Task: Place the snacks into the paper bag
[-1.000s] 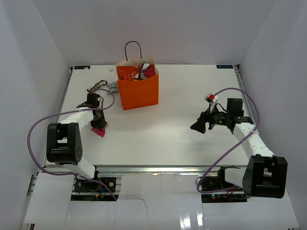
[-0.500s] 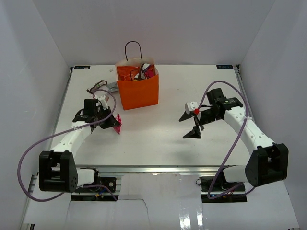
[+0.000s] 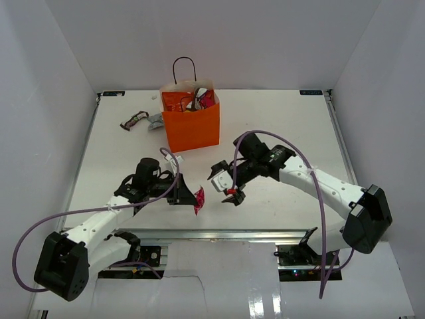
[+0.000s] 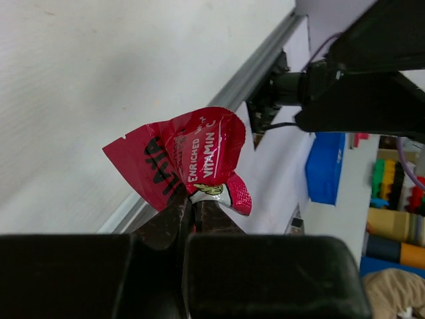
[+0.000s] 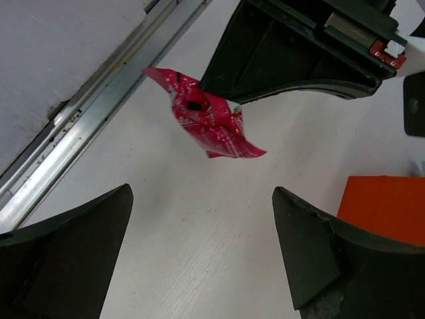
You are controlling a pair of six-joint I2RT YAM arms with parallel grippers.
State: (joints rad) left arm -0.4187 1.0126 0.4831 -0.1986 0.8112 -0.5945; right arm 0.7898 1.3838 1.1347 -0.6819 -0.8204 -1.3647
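The left tool (image 3: 191,197) is gripping a small magenta packet (image 3: 198,199) with its jaws pressed tight together on the packet's lower edge. In the left wrist view the crumpled wrapper (image 4: 192,156) is sticking up past the fingertips, white print showing on its red-pink face. It is hanging near the front of the tabletop (image 3: 279,126), close to the metal rail (image 5: 99,100); it is not touching the surface.

The right tool (image 3: 223,186) is sitting just beside it on the right, jaws spread wide and holding nothing. Through its own camera the packet (image 5: 209,119) is showing ahead of the two parted fingers.

The orange paper bag (image 3: 192,129) is standing upright toward the back middle, well apart from the packet. A red chip bag (image 3: 174,100) and a pink packet (image 3: 207,98) are poking out of its top. A dark brown packet (image 3: 133,120) and a silver-grey packet (image 3: 156,119) are lying on the tabletop left of the bag.
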